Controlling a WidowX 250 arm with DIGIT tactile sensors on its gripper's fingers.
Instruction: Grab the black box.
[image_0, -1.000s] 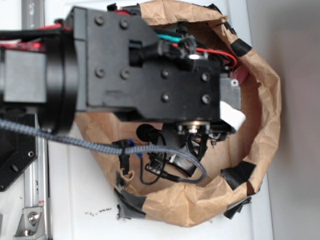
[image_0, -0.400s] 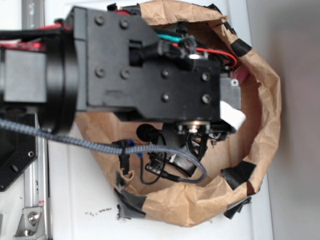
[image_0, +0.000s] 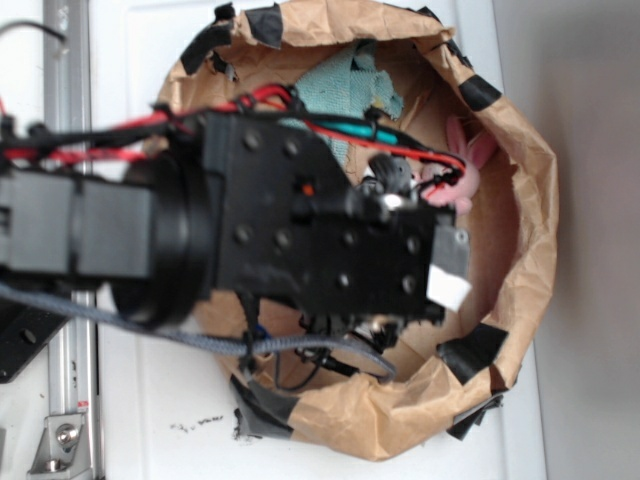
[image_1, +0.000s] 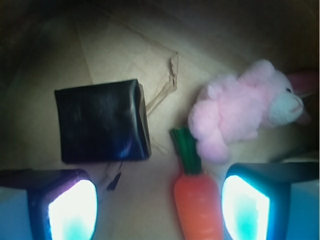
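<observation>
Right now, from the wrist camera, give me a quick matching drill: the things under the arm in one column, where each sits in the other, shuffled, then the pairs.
Things:
1. black box
2. pink bunny
3. carrot toy
4. fingers

Places:
A. bottom centre, between the two fingers
B. left of centre, on the brown paper
C. both bottom corners, spread apart
D. right, above the carrot

Pairs: 1-B, 2-D, 3-A, 4-C

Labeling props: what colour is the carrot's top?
Dark green leafy top on the orange toy carrot; wrist view.
</observation>
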